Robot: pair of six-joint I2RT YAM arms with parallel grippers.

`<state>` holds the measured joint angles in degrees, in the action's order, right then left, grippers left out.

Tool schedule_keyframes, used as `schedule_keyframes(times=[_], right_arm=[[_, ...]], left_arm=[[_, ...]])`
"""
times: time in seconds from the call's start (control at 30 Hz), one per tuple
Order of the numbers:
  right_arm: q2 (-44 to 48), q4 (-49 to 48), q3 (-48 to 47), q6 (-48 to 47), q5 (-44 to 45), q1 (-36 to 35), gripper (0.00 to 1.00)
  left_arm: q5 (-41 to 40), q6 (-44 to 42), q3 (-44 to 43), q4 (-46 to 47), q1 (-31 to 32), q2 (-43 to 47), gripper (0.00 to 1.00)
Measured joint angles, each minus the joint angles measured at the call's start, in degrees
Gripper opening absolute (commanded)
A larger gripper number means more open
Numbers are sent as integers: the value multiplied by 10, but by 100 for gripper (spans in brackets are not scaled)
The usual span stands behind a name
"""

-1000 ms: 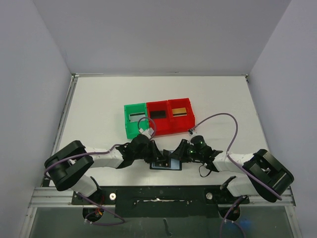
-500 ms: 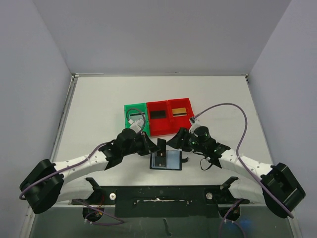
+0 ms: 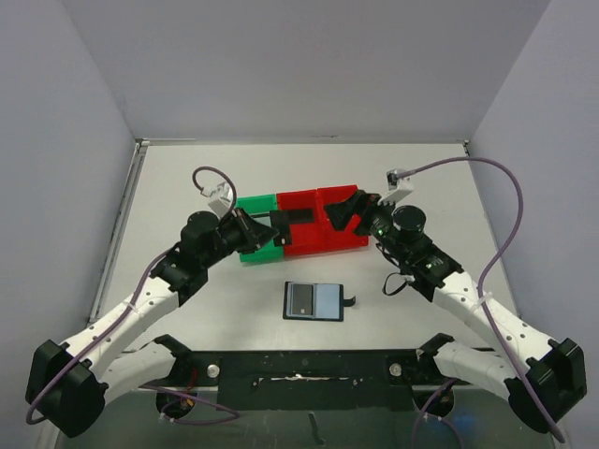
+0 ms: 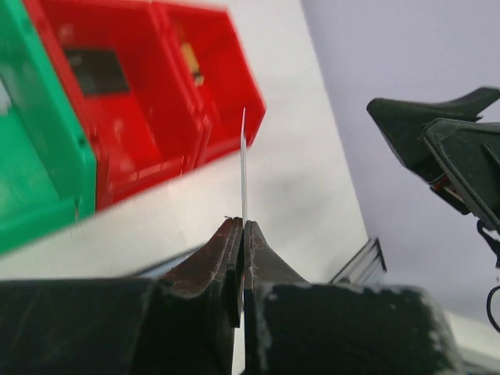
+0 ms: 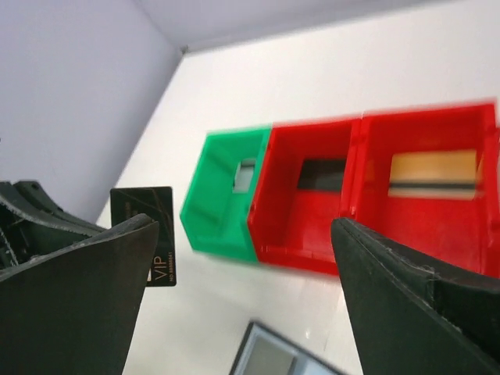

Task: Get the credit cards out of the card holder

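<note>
The card holder (image 3: 314,301) lies open and flat on the table, its strap tab to the right; its corner (image 5: 273,358) shows in the right wrist view. My left gripper (image 3: 265,227) is shut on a black credit card (image 5: 145,226) marked VIP, held in the air by the green bin. In the left wrist view that card (image 4: 243,168) is edge-on, rising from the shut fingertips (image 4: 241,226). My right gripper (image 3: 348,210) hangs open and empty over the red bins, its jaws (image 5: 244,225) wide apart. The bins hold a silvery card (image 5: 246,172), a black card (image 5: 320,173) and a gold card (image 5: 433,173).
A green bin (image 3: 255,231) and two red bins (image 3: 304,224) (image 3: 342,217) stand side by side in mid table. The enclosure walls rise left, right and behind. The black mounting rail (image 3: 299,369) runs along the near edge.
Both arms have risen from the card holder toward the bins. The left gripper has drawn the black card out and carried it up. The right gripper has opened wide.
</note>
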<state>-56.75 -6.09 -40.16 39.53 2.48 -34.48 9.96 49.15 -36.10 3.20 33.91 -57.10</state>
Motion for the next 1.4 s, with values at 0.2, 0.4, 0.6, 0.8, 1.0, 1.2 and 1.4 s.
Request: schedule_keyframes(times=[0.2, 0.4, 0.6, 0.8, 1.0, 1.2, 1.4], right_arm=[[-38, -11, -110, 9, -54, 109, 96], [-41, -88, -22, 59, -188, 160, 88], [-70, -113, -2, 68, -318, 146, 81], [-94, -76, -42, 50, -357, 93, 81], [-105, -98, -48, 41, -383, 24, 69], [-110, -136, -48, 50, -381, 26, 78], [-149, -176, -78, 48, -430, 29, 71]], left_arm=[[-6, -14, -114, 21, -58, -43, 0], [46, -7, -11, 106, -95, 20, 0], [174, 8, 31, 117, -151, 28, 0], [244, 53, 63, 215, -160, 70, 0], [301, 91, 96, 315, -160, 75, 0], [339, 123, 164, 396, -160, 81, 0], [364, 117, 144, 411, -160, 56, 0]])
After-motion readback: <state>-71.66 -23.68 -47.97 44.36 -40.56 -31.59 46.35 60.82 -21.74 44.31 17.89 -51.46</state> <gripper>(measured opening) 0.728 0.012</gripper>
